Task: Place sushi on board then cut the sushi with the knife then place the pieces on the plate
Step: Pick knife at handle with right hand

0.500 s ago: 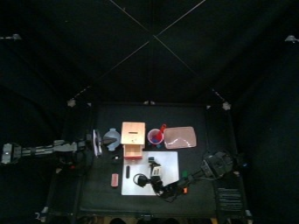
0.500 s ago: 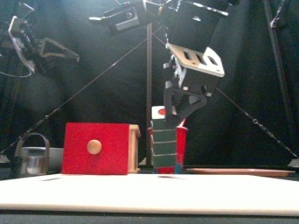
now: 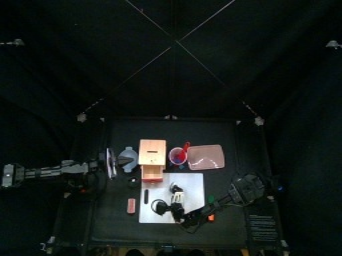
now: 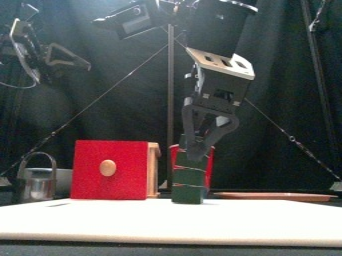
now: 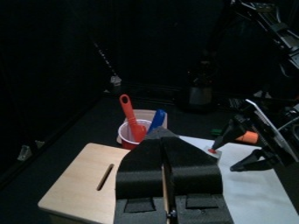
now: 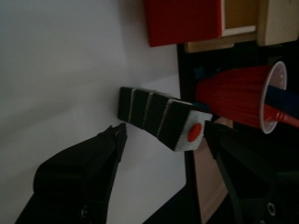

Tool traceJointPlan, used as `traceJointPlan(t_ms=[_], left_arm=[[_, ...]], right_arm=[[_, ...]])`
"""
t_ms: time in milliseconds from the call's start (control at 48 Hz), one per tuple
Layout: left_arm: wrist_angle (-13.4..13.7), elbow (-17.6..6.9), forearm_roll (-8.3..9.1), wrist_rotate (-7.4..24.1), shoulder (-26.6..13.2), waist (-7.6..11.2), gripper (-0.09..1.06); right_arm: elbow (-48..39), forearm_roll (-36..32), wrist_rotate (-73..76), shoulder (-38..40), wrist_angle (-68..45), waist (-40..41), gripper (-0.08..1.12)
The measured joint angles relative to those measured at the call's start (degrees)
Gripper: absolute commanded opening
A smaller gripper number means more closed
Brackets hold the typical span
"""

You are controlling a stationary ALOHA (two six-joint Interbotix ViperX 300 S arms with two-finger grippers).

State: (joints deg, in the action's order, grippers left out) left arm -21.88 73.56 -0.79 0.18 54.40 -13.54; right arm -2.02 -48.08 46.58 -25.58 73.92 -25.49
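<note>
- The step in hand looks like setting the sushi roll (image 6: 158, 114) down on the white board (image 6: 70, 79). Judging by how the jaws stand, the release is done or nearly so.
- To finish it well, the right gripper (image 6: 167, 133) should lift straight away from the roll with its jaws kept wide and no sideways drift (the blocks come apart, so a nudge could split them or tip the roll).
- The right gripper's jaws stand wide apart and clamp nothing. The roll stands on end just past the fingertips, in line with the gap, with its red-and-white end showing. Whether either pad brushes it I cannot tell.
- Beyond the roll from this gripper, off the board's edge, stands the red cup (image 6: 239, 92) with the red knife (image 5: 128, 114) and the blue knife (image 5: 156, 121), which I judge is wanted next. The wooden box (image 6: 251, 17) is beside the cup.
- The left gripper (image 5: 167, 144) rests well off to the side, above the box, with its jaws pressed together on nothing.
</note>
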Motion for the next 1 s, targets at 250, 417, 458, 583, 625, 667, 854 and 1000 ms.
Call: traceJointPlan(t_ms=[250, 417, 458, 583, 625, 667, 854, 1000], left_arm=[[0.00, 0.00, 0.00, -0.09, -0.09, 0.00, 0.07], [0.00, 0.00, -0.18, -0.09, -0.09, 0.00, 0.07], [0.00, 0.00, -0.26, -0.09, 0.00, 0.00, 0.07], [0.00, 0.00, -0.35, -0.09, -0.09, 0.00, 0.07], [0.00, 0.00, -0.35, -0.09, -0.09, 0.00, 0.07], [0.00, 0.00, -0.35, -0.09, 0.00, 0.00, 0.07], [0.00, 0.79, -0.35, -0.09, 0.00, 0.00, 0.07], [0.00, 1.58, -0.35, -0.09, -0.09, -0.18, 0.07]], right_arm=[[1.49, 0.26, 0.00, -0.09, 0.00, -0.09, 1.02], [1.67, -0.70, 0.00, 0.18, 0.79, 0.00, 1.02], [1.67, -0.70, 0.09, 0.70, 0.79, 0.00, 1.02], [1.67, 1.14, 1.05, 4.04, 0.44, 0.97, 1.02], [1.67, 1.93, 1.49, 5.19, 0.18, 1.49, 1.02], [1.49, 2.55, 2.02, 6.15, -0.09, 2.20, 1.02], [-1.76, 5.98, 3.96, 9.49, -5.80, 6.68, 1.02], [-5.54, 10.46, 4.13, 10.46, -13.54, 10.46, 1.02]])
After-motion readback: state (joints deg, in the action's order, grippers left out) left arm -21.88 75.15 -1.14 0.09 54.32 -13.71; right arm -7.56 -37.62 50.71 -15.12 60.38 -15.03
